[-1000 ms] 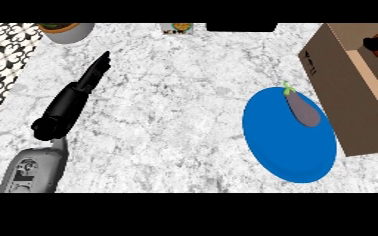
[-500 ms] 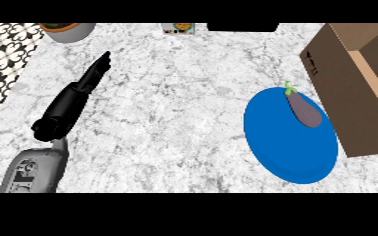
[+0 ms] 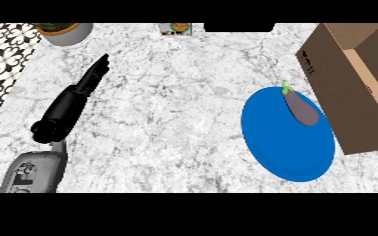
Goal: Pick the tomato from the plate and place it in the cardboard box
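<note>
A blue plate lies on the marble counter at the right. On its upper part rests a dark purple eggplant with a green stem; no tomato shows in this view. Just right of the plate stands an open cardboard box, cut off by the view's right edge. My left hand is far to the left over the counter, fingers straight and pointing up and away, holding nothing. My right hand does not show.
A potted plant in a grey pot stands at the back left. A small package sits at the back centre. A patterned black-and-white surface borders the counter's left edge.
</note>
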Robot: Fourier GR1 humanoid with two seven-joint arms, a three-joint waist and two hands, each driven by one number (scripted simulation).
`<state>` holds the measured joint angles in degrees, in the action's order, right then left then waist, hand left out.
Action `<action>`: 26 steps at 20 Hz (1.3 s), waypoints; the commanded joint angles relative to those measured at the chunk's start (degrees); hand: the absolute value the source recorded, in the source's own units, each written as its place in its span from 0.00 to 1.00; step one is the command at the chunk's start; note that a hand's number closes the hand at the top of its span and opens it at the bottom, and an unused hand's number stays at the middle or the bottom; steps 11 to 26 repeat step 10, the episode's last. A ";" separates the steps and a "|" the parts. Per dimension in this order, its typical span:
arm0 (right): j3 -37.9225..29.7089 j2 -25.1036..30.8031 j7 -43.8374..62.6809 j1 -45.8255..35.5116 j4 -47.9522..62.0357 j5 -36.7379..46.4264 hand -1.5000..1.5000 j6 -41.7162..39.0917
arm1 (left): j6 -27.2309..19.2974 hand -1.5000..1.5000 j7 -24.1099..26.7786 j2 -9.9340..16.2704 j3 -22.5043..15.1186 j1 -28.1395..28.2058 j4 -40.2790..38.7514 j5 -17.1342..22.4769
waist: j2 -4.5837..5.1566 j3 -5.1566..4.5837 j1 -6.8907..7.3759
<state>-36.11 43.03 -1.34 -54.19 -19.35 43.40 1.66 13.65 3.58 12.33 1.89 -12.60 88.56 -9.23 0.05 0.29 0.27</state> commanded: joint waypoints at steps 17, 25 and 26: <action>-22.92 2.21 -12.92 9.21 -2.11 -23.51 0.00 7.08 | 1.13 0.50 -2.61 0.45 1.03 -3.06 -0.57 1.12 | 0.16 -0.17 -0.36; -22.92 2.21 -12.92 9.21 -2.11 -23.51 0.00 7.08 | 1.13 0.50 -2.61 0.45 1.03 -3.06 -0.57 1.12 | 0.16 -0.17 -0.36; -22.92 2.21 -12.92 9.21 -2.11 -23.51 0.00 7.08 | 1.13 0.50 -2.61 0.45 1.03 -3.06 -0.57 1.12 | 0.16 -0.17 -0.36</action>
